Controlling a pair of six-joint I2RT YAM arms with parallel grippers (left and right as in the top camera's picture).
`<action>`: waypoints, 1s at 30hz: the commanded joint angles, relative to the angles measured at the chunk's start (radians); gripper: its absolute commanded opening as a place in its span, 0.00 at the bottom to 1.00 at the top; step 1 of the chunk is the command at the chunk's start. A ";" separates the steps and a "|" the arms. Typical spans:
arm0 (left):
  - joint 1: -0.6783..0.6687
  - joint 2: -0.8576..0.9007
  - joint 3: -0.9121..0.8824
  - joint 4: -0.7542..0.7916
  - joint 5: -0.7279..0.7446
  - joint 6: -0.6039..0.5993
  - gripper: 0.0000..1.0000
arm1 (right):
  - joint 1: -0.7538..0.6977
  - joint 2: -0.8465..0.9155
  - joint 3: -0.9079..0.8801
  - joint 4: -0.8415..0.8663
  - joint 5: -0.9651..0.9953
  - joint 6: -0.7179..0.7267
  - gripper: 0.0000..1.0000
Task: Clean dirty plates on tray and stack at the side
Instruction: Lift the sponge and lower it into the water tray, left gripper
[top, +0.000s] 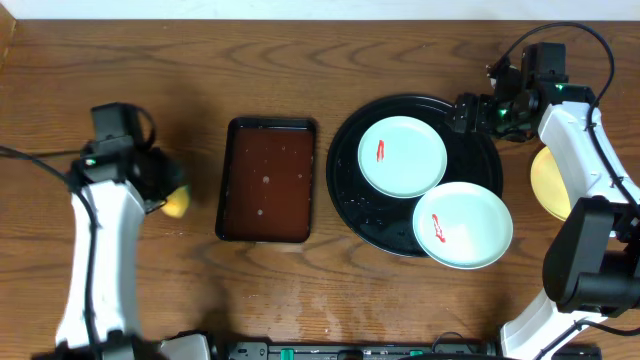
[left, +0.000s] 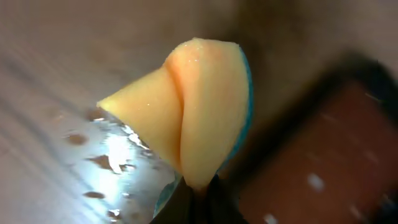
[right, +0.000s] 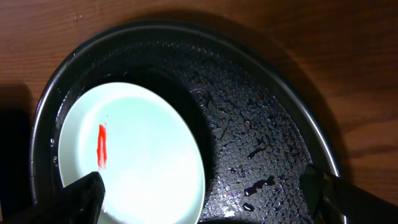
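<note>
Two pale mint plates bear a red smear. One plate (top: 402, 156) lies inside the black tray (top: 345, 170); the other (top: 462, 225) rests over its lower right rim. A pale yellow plate (top: 545, 180) lies on the table at the right, partly hidden by the right arm. My right gripper (top: 463, 112) hovers over the tray's upper right. In the right wrist view it (right: 205, 194) is wide open above the wet tray (right: 261, 112), one finger over the plate (right: 143, 155). My left gripper (top: 168, 200) (left: 199, 194) is shut on a folded yellow sponge (left: 199, 106) with a blue backing.
A dark-brown rectangular tray (top: 267, 180) holding liquid lies between the sponge and the black tray. The table is brown wood (top: 300, 300), with wet spots near the sponge. The right arm's base stands at the lower right (top: 590, 260).
</note>
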 joint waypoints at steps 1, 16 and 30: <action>-0.119 -0.017 0.010 0.006 -0.002 0.021 0.07 | 0.004 -0.021 0.018 0.000 -0.004 -0.002 0.99; -0.385 0.206 -0.003 0.105 0.046 0.120 0.08 | 0.004 -0.021 0.018 0.000 -0.004 -0.002 0.99; -0.415 0.274 -0.004 0.253 0.427 0.211 0.15 | 0.004 -0.021 0.018 0.000 -0.004 -0.002 0.99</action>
